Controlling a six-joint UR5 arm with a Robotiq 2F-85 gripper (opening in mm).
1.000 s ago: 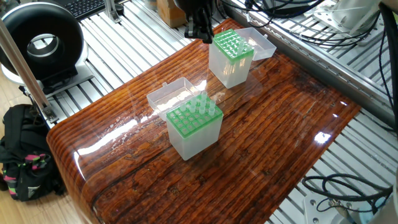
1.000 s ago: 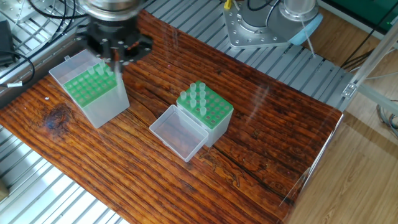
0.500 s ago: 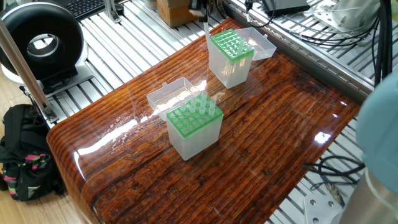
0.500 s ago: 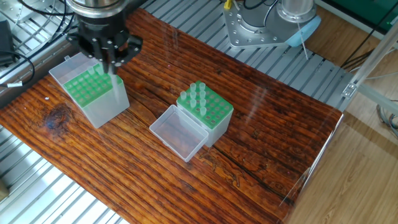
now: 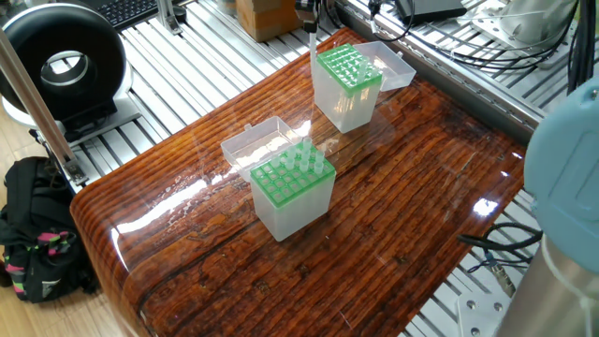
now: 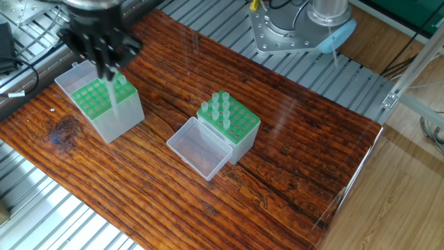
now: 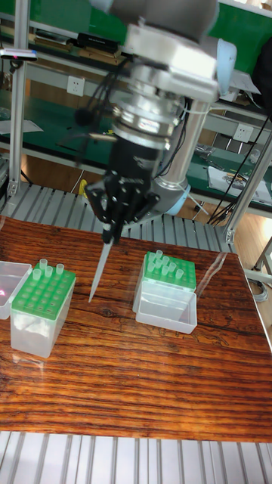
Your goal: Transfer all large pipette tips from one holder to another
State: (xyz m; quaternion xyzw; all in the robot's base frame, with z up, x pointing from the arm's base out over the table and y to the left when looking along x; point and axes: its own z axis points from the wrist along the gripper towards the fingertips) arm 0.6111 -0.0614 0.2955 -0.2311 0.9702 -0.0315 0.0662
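Observation:
My gripper (image 7: 111, 236) is shut on one large pipette tip (image 7: 99, 270), a long translucent tapered tube that hangs point down in the air. In the tall fixed view it hangs just right of the left green-topped holder (image 7: 41, 310). That holder (image 6: 105, 107) carries a few tips at its far edge, and from the other fixed view the gripper (image 6: 104, 64) is over it. The second holder (image 6: 230, 123) stands mid-table with several tips (image 6: 219, 105) in its back rows. In one fixed view only the gripper's fingertips (image 5: 307, 11) and the held tip (image 5: 312, 42) show, beside the far holder (image 5: 347, 86).
Each holder has its clear lid folded open beside it (image 6: 201, 147) (image 5: 394, 62). The wooden tabletop (image 5: 402, 215) ends in slatted aluminium frame. The arm's base (image 6: 305, 28) stands at the table's far side, and a blurred blue-grey arm section (image 5: 562, 187) fills the right edge. Cables and a black ring lamp (image 5: 61, 65) lie around.
The gripper has drifted sideways over the far holder, keeping the held tip at the same height. The arm's blurred body has swung further into the right of one fixed view.

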